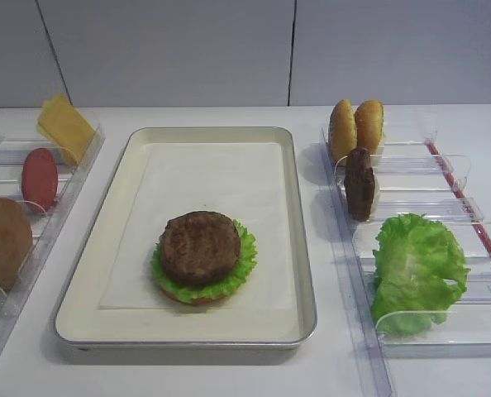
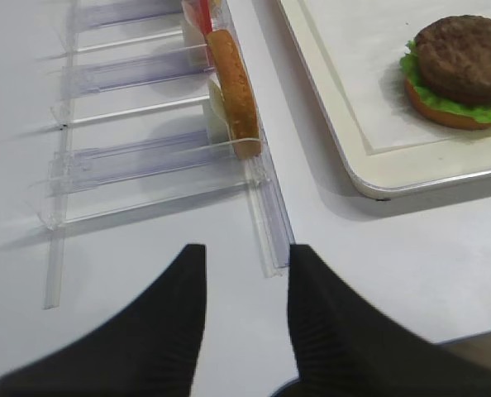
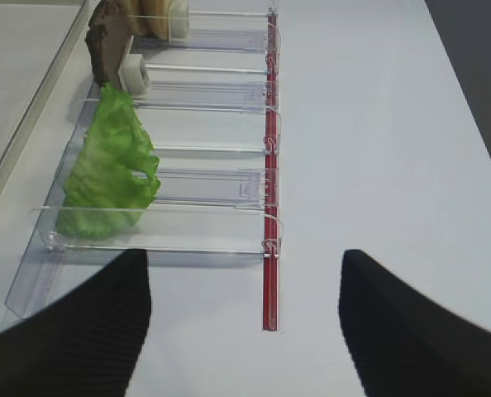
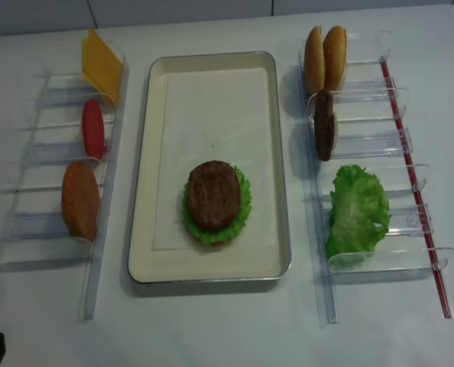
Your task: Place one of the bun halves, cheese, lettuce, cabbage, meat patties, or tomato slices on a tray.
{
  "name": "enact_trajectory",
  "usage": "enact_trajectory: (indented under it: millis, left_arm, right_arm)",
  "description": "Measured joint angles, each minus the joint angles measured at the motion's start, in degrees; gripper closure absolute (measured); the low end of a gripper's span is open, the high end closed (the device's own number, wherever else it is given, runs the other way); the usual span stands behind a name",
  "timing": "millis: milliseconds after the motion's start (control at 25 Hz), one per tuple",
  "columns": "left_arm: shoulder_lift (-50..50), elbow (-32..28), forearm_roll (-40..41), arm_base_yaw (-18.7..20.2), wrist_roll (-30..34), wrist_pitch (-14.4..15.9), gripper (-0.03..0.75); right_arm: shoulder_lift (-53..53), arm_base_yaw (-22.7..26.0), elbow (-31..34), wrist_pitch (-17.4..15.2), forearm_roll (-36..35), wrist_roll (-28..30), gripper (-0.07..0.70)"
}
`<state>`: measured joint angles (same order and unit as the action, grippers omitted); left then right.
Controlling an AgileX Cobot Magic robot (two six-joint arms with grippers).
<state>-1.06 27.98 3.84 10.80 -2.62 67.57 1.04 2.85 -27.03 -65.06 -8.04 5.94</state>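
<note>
A partly built burger was seen on the tray (image 1: 299,248), towards its near end: a meat patty (image 1: 200,246) was laid on a ruffled green lettuce leaf (image 1: 244,263), with the edge of a bun half (image 2: 452,117) showing beneath. The rest of the paper-lined tray was left bare.

Clear racks were set on either side. In the right rack (image 1: 444,211), two upright bun halves (image 1: 355,126) were stood at the far end, a second patty (image 1: 359,184) on edge behind a divider, and a large lettuce leaf (image 1: 417,269) draped nearest. In the left rack (image 1: 59,194), a cheese slice (image 1: 64,126), a red tomato slice (image 1: 39,178) and another bun half (image 1: 3,241) were lined up.

Both arms were held back near the table edge. The right gripper (image 3: 245,318) was shown spread wide and empty, facing the near end of the right rack. The left gripper (image 2: 245,294) was parted more narrowly, also empty, before the left rack.

Judging from this, a pick could go wrong at the thin dividers: a finger might catch a rack wall and drag the light rack. A piece dropped off-centre could slide off the stack, and limp lettuce might slip from a shallow pinch.
</note>
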Motion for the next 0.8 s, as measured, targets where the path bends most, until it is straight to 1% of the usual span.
enact_trajectory:
  millis: [800]
  left_arm:
    - [0.00, 0.00, 0.00, 0.00, 0.00, 0.00, 0.491]
  right_arm:
    - [0.00, 0.00, 0.00, 0.00, -0.13, -0.12, 0.139]
